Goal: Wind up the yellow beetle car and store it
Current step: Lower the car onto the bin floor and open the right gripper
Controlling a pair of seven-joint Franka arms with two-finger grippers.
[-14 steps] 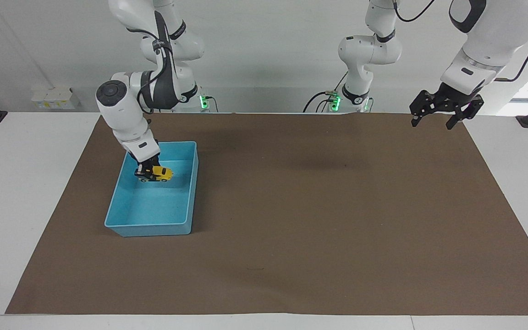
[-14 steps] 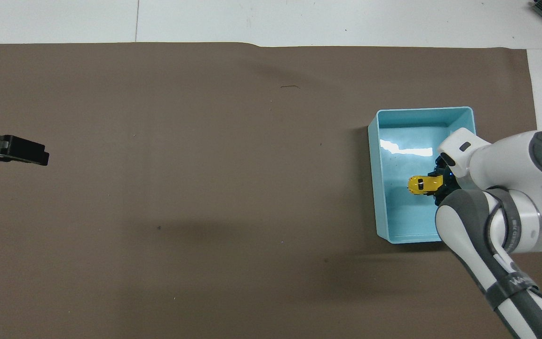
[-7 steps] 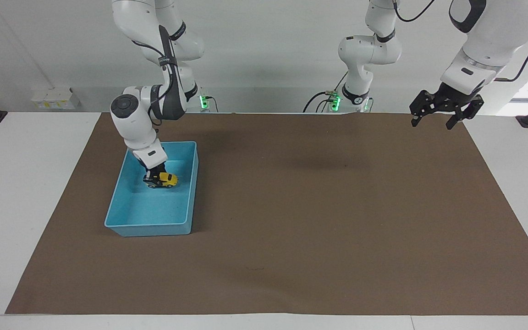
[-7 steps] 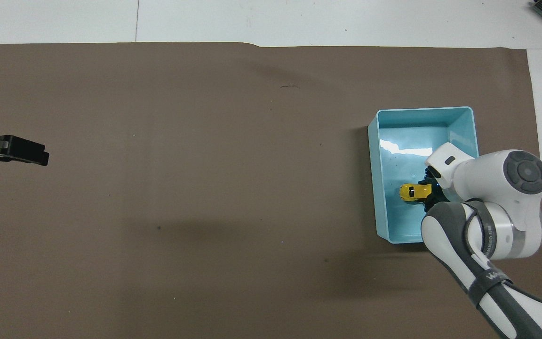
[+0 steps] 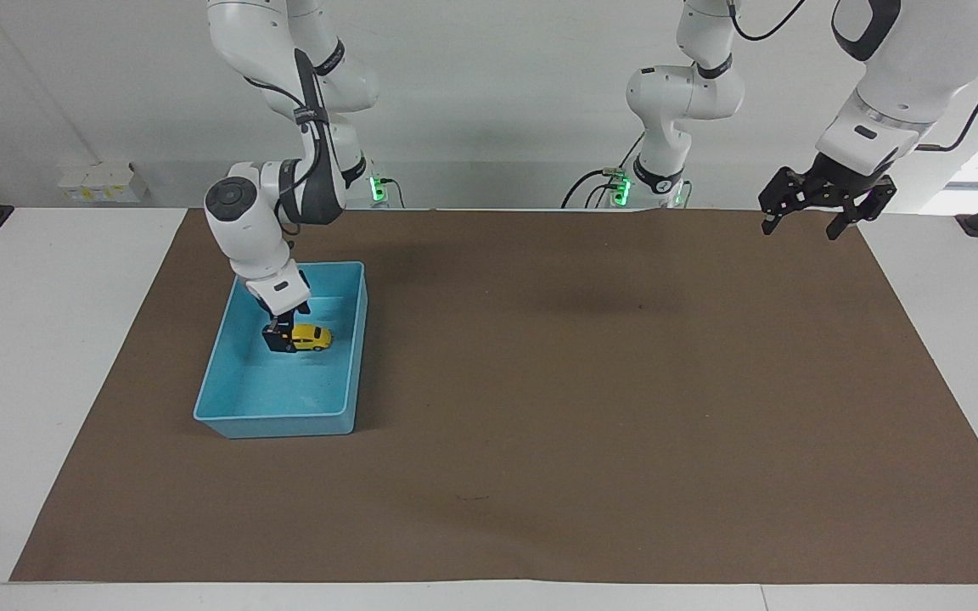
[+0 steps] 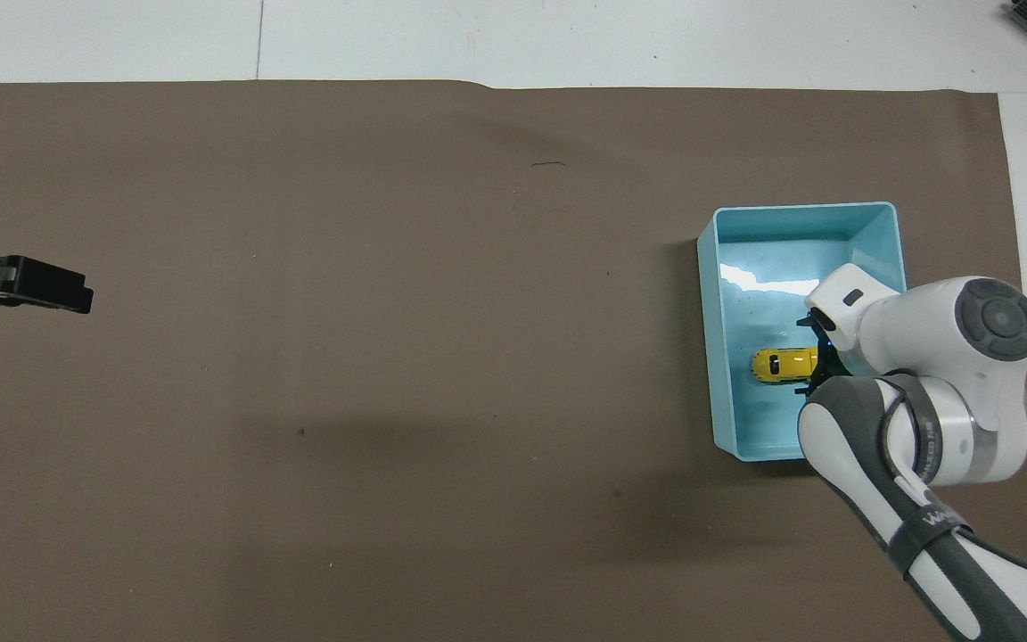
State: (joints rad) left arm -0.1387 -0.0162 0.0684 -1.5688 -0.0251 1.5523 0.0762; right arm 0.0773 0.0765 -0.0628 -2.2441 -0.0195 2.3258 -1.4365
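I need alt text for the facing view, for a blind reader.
The right gripper is at one end of a small yellow toy car inside a light-blue plastic tray on brown paper. The left gripper waits open above the paper's edge.

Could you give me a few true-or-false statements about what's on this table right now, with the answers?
1. The yellow beetle car is inside the light-blue tray. True.
2. The right gripper is down in the tray at one end of the car. True.
3. The left gripper is also in the tray. False: it hangs in the air over the brown mat at the left arm's end of the table.
4. The car lies flipped on its roof. False: its yellow roof faces up.
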